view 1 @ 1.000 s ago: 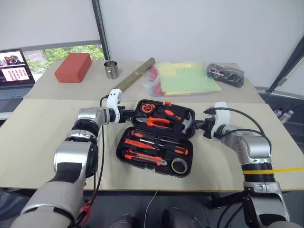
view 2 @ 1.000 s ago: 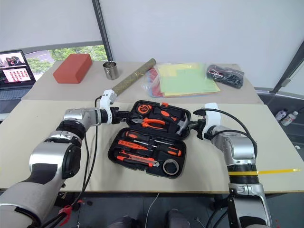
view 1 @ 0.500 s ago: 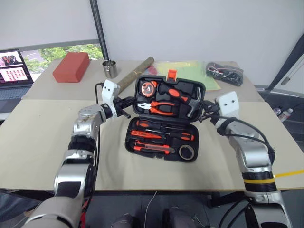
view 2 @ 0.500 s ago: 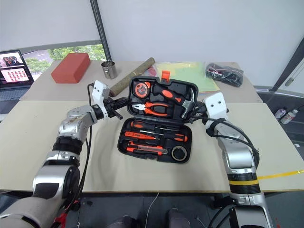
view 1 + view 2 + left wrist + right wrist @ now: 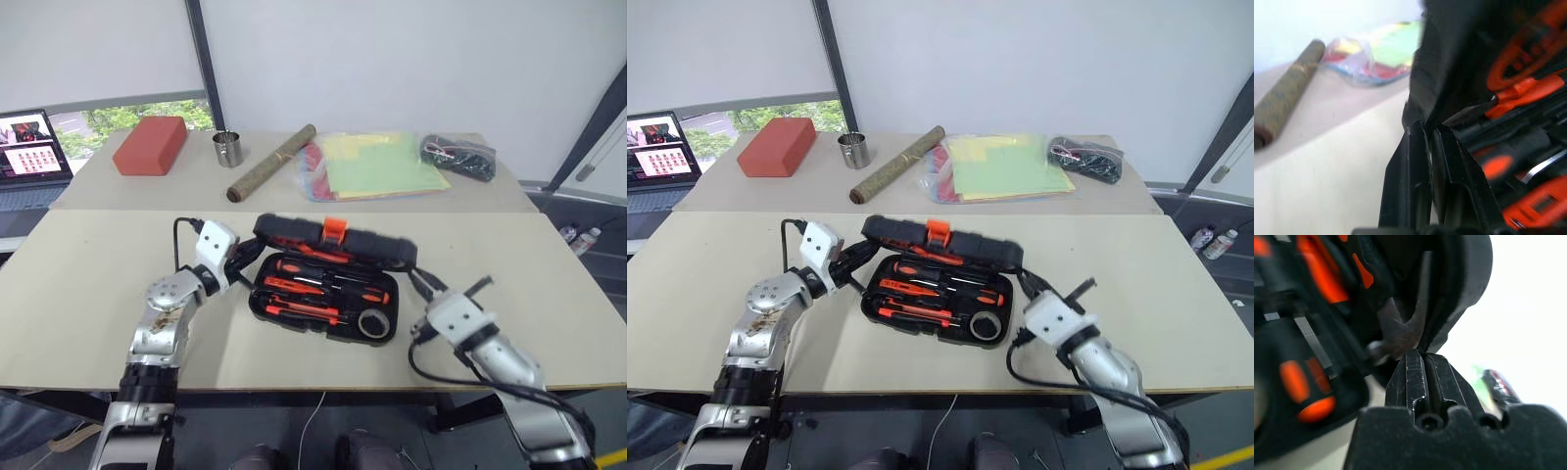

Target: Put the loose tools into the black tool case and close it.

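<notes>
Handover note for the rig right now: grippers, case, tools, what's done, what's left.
Left gripper: at the case's left end, fingers pressed together, holding the lid's left edge.
Right gripper: at the case's right end, fingers together, lid's right edge held.
Black tool case: lid about upright, not yet shut; orange latch unfastened.
Done: screwdrivers, knife and tape roll sit in their slots.
Left: press lid down, snap latch.

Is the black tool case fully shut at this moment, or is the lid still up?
Partly open. The tool case lid stands about upright, and screwdrivers and tape roll still show in the base.
</notes>
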### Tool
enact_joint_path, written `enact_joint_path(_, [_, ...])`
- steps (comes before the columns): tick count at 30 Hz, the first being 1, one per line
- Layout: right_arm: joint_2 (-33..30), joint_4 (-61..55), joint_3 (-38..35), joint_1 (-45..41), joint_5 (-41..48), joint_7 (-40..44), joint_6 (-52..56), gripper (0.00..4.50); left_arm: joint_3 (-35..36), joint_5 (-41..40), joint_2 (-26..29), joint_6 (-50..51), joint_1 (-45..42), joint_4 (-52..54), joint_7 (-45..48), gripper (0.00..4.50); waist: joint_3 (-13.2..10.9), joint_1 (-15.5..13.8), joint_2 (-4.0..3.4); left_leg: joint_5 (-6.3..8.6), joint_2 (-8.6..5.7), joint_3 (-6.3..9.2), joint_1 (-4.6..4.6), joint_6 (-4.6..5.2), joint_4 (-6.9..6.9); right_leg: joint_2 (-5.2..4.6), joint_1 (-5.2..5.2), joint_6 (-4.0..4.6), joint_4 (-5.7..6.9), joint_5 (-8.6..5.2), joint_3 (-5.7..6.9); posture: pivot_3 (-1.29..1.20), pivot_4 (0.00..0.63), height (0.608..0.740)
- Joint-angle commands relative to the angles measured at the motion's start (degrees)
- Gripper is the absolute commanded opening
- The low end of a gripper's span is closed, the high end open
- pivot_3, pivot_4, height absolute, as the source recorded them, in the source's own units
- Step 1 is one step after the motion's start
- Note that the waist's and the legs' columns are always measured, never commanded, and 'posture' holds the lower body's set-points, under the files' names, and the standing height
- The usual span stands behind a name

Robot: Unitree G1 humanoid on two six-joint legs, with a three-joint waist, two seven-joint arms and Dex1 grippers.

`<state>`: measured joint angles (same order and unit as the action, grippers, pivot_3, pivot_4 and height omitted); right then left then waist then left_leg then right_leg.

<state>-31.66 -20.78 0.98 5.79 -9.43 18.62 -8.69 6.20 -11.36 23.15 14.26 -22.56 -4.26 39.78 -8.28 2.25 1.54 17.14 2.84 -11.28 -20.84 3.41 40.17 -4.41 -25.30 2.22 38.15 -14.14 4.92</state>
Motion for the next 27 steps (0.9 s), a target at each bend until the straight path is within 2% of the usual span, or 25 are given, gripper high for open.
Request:
enact_joint_path(1, [-3.5,-9.5,-7.7,5.6,9.4,6.3,6.1,1.66,6.7,-10.6,7.9,15.1,2.6,8.9,4.8,1.81,0.0,0.0,0.01,-0.01,0.01,0.00,0.08,-0.03,-0.07,-0.01,0.02,0.00,0.01,-0.01,-0.08,0.00,0.150,0.736])
enact_joint_path(2, [-5.7,-12.4,-10.5,8.8,14.9,10.3,11.7,2.05,8.4,-15.0,13.0,21.3,4.0,9.2,10.5,2.25,0.0,0.0,0.02,-0.03,0.01,0.00,0.11,-0.05,-0.10,-0.02,0.02,0.00,0.02,-0.01,-0.16,0.00,0.150,0.736])
enact_joint_path(4, [-9.8,-16.5,-14.0,14.3,23.4,17.4,18.6,2.07,9.4,-19.0,21.2,27.5,3.9,5.3,18.2,2.88,0.0,-0.1,0.06,-0.03,0.08,0.01,0.17,-0.06,-0.16,-0.01,0.02,0.05,0.05,-0.04,-0.17,0.00,0.150,0.736])
enact_joint_path(5, [-11.4,-17.7,-14.9,16.0,25.8,19.8,20.5,2.07,9.0,-19.2,23.7,28.7,2.9,2.7,20.0,2.88,0.0,-0.2,0.06,-0.03,0.08,0.04,0.27,-0.07,-0.20,-0.02,0.12,0.09,0.01,-0.07,-0.16,0.00,0.150,0.736])
enact_joint_path(7, [-14.0,-19.8,-14.8,18.6,29.9,24.2,22.7,2.07,5.2,-14.8,25.6,23.2,-3.2,-6.8,21.5,2.88,0.0,-1.3,0.00,-0.03,0.05,0.04,0.52,-0.08,-0.34,-0.04,0.32,0.10,-0.11,-0.09,-0.14,0.00,0.150,0.736])
enact_joint_path(9, [-15.3,-20.4,-13.0,18.2,31.2,25.9,25.2,2.07,1.3,-9.7,24.4,16.5,-9.6,-14.9,21.4,2.88,0.0,-2.4,-0.05,0.11,-0.08,0.10,0.72,-0.10,-0.38,-0.02,0.60,0.08,-0.15,-0.13,0.00,0.00,0.150,0.736])
enact_joint_path(10, [-15.5,-20.2,-11.4,17.1,31.0,26.2,25.9,1.82,-0.7,-7.2,22.4,12.3,-13.9,-19.5,20.8,2.63,0.1,-2.8,-0.01,0.33,-0.13,0.07,0.68,-0.45,-0.44,-0.07,0.53,0.06,-0.22,-0.11,0.00,0.00,0.150,0.736])
enact_joint_path(13, [-16.2,-19.6,-6.4,12.8,29.8,27.1,28.5,1.08,-6.5,-0.5,16.2,1.0,-25.2,-32.9,20.5,1.95,0.1,-3.4,0.26,0.38,-0.18,0.10,0.59,-0.38,-0.32,-0.12,0.60,0.06,-0.23,-0.02,0.02,0.00,0.150,0.736])
enact_joint_path(14, [-16.4,-19.2,-4.8,11.3,29.1,27.3,29.3,0.66,-8.0,1.3,14.3,-2.0,-28.1,-36.7,20.7,1.42,0.1,-3.6,0.34,0.39,-0.24,0.12,0.52,-0.33,-0.26,-0.10,0.60,0.17,-0.23,0.04,0.10,0.00,0.150,0.736])
enact_joint_path(16, [-16.6,-18.3,-1.9,8.6,27.7,27.5,30.0,0.02,-10.6,5.0,10.8,-8.5,-33.4,-44.7,20.6,0.85,0.2,-3.5,0.40,0.14,-0.26,0.14,0.12,0.23,-0.04,-0.05,0.36,0.46,-0.25,0.21,0.22,0.00,0.150,0.736])
enact_joint_path(18, [-16.5,-16.8,0.8,5.6,26.3,27.7,30.8,0.00,-13.5,8.6,6.2,-15.0,-38.4,-51.8,19.9,0.07,0.2,-3.1,0.43,0.13,-0.30,0.26,-0.31,0.27,0.20,0.00,0.07,0.43,-0.18,0.21,0.32,0.00,0.150,0.736])
enact_joint_path(23, [-16.3,-13.9,6.0,-1.4,21.6,26.6,33.7,0.00,-18.6,16.4,-0.4,-25.4,-45.3,-63.5,17.4,0.02,0.1,-2.4,0.52,0.15,-0.42,0.21,-0.46,0.29,0.09,0.04,-0.08,0.29,-0.30,0.10,0.60,0.00,0.150,0.736])
enact_joint_path(27, [-14.9,-11.3,6.2,-5.2,19.1,23.8,36.1,0.00,-22.1,21.6,-2.2,-31.1,-46.7,-67.9,20.8,0.02,0.1,-2.4,0.53,0.15,-0.34,0.27,-0.41,0.29,0.07,0.01,-0.03,0.28,-0.33,0.09,0.56,0.00,0.150,0.736])
